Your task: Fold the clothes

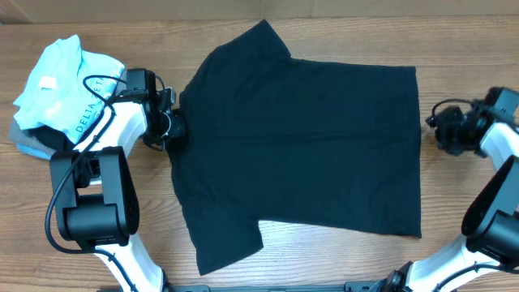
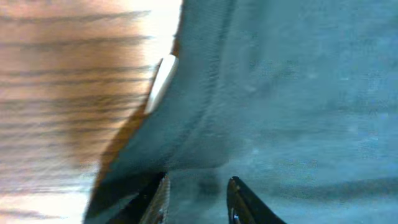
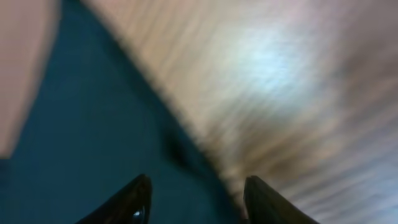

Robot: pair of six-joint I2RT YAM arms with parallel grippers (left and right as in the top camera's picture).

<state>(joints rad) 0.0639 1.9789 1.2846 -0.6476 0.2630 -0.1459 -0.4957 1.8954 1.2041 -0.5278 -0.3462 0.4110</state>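
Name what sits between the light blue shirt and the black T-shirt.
The left gripper and its wrist, seen in the overhead view. They span the stretch from the light blue shirt to the black T-shirt, tip at its collar edge.

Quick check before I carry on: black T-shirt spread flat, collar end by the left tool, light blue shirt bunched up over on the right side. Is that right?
One thing is off: the light blue shirt is bunched up on the left side, just beyond the left tool, not on the right. The overhead view shows it. The rest holds: the black T-shirt is spread flat, collar end by the left tool.
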